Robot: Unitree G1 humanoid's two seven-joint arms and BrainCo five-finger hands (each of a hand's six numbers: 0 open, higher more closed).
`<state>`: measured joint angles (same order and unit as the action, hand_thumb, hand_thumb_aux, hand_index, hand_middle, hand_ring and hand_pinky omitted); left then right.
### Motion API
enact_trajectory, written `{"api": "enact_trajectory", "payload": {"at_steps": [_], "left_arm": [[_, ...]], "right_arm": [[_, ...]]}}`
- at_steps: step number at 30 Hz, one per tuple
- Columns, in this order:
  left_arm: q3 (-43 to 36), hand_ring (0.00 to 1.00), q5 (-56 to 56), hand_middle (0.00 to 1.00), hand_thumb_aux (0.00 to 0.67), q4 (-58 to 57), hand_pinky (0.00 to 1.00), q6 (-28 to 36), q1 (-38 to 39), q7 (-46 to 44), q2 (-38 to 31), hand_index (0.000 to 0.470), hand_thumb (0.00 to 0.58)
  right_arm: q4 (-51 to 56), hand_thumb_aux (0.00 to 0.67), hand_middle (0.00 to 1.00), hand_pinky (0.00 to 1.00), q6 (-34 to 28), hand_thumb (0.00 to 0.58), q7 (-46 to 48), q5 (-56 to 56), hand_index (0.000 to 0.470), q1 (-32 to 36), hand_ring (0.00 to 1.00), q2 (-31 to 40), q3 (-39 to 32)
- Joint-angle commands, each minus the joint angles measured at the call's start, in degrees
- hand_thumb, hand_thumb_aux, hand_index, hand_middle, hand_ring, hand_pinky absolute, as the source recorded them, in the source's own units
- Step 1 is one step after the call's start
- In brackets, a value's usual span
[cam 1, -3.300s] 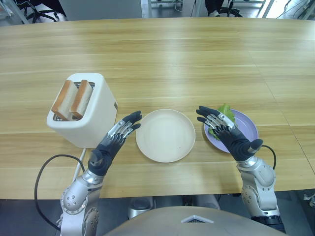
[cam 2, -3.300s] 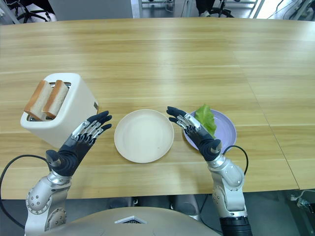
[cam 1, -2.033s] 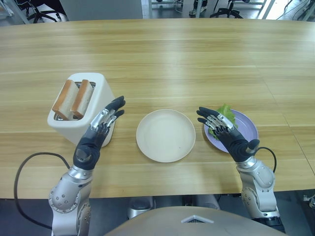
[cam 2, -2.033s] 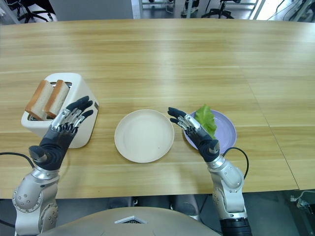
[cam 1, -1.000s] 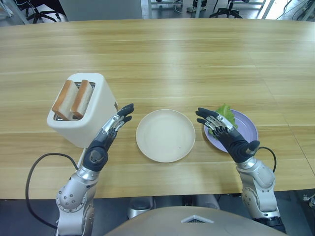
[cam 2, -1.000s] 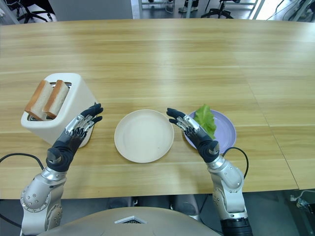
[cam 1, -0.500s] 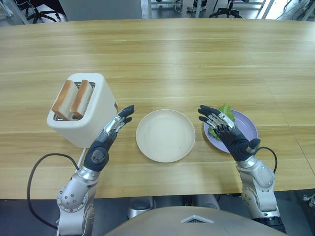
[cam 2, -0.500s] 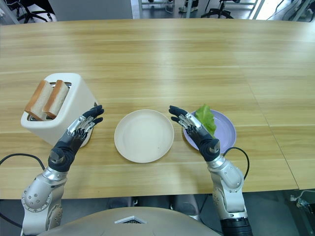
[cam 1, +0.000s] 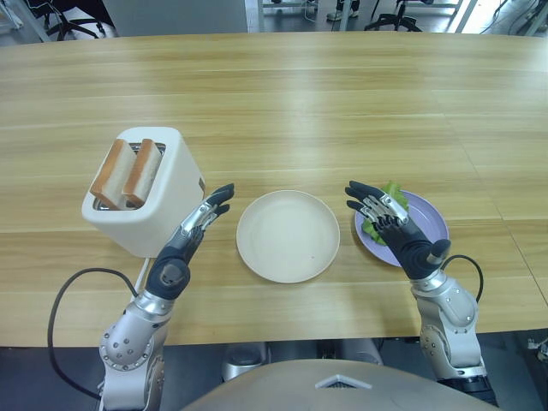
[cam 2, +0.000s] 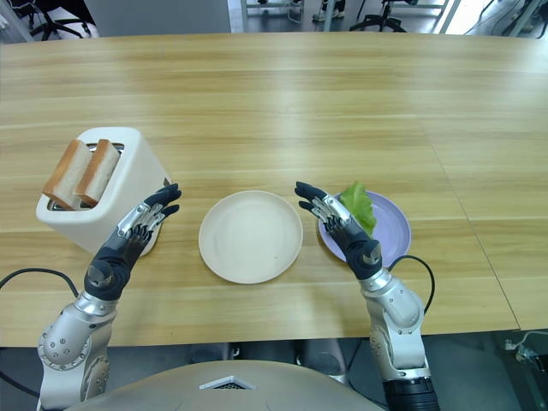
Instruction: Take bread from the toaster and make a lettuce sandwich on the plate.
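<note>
bread slices (cam 1: 127,171) upright in toaster (cam 1: 158,210), counter (cam 1: 300,111) left; long axes run away from robot. Beside toaster, left robot hand (cam 1: 190,235): extended, empty. Over lettuce (cam 1: 393,192) on purple plate (cam 1: 432,224), right robot hand (cam 1: 390,227): splayed, empty. Between, cream plate (cam 1: 288,248). Pale wood planks; possibly chair legs (cam 1: 73,24) beyond.

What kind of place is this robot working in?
Likely an office or meeting room: a long wooden table, wheeled office chairs behind it, and a toaster set on top.
</note>
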<state>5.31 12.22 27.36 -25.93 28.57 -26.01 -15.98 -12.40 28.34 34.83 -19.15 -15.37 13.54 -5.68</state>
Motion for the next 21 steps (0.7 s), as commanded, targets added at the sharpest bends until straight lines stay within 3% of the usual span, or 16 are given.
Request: {"api": "enact_trajectory", "payload": {"at_steps": [1, 21], "left_arm": [[-0.3, 0.00, -0.9, 0.00, 0.000, -1.2, 0.00, -0.5, -0.2, 0.3, -0.1, 0.000, 0.000], [0.1, 0.00, -2.3, 0.00, 0.000, -2.1, 0.00, -2.7, -1.1, 1.6, -0.2, 0.000, 0.000]], "right_arm": [[0.8, 0.000, 0.00, 0.00, 0.7, 0.000, -0.4, 0.9, 0.000, 0.6, 0.00, -0.1, 0.5], [1.3, 0.000, 0.00, 0.00, 1.9, 0.000, -0.4, 1.2, 0.000, 0.9, 0.00, 0.2, -0.3]]}}
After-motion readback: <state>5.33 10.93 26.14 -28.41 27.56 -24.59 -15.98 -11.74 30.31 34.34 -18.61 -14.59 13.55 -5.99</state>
